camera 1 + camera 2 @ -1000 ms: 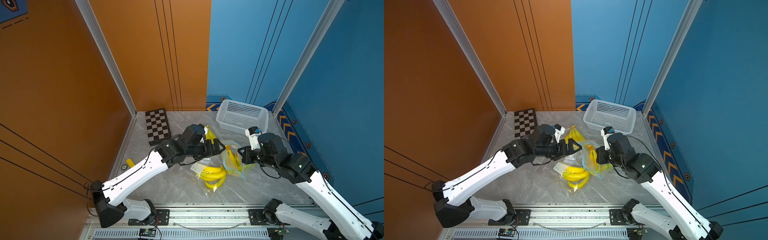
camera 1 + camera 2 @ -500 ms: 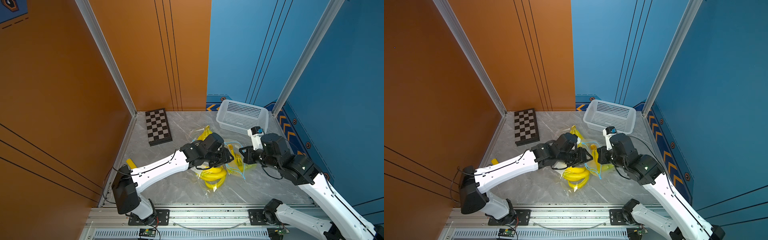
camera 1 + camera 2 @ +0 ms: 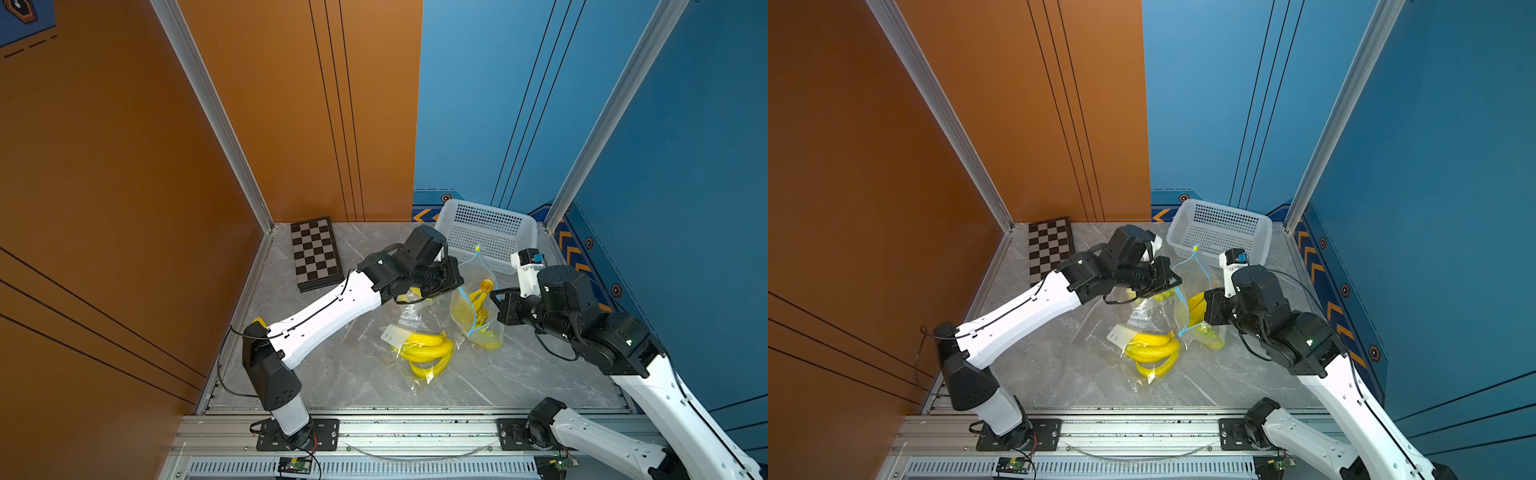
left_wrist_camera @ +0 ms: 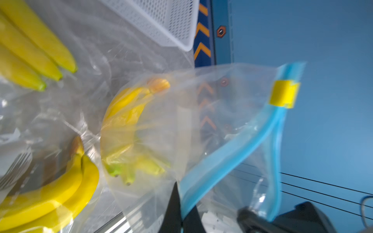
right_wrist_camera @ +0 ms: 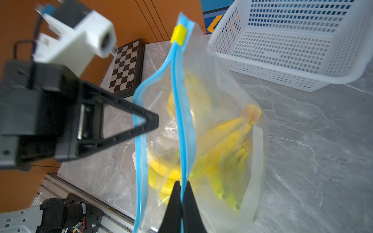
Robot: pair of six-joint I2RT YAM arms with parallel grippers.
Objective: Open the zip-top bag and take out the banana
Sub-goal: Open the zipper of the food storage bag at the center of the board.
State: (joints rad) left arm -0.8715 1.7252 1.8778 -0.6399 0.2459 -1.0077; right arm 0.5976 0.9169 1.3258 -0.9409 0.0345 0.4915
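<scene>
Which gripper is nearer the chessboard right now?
Left. The left gripper, shut on one zip strip of the zip-top bag, sits on the bag's side toward the chessboard. The right gripper pinches the other strip, farther from the board.

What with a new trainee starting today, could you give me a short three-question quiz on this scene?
1. True or false: the zip-top bag is sealed along its whole top.
2. What does the left gripper pinch? A) nothing B) one blue lip of the bag C) both lips together
3. Fill in: the yellow ___ are inside the held bag.
Key: 1 false, the blue lips stand apart and meet only at the yellow slider. 2 B; the right gripper pinches the other lip. 3 bananas.
</scene>
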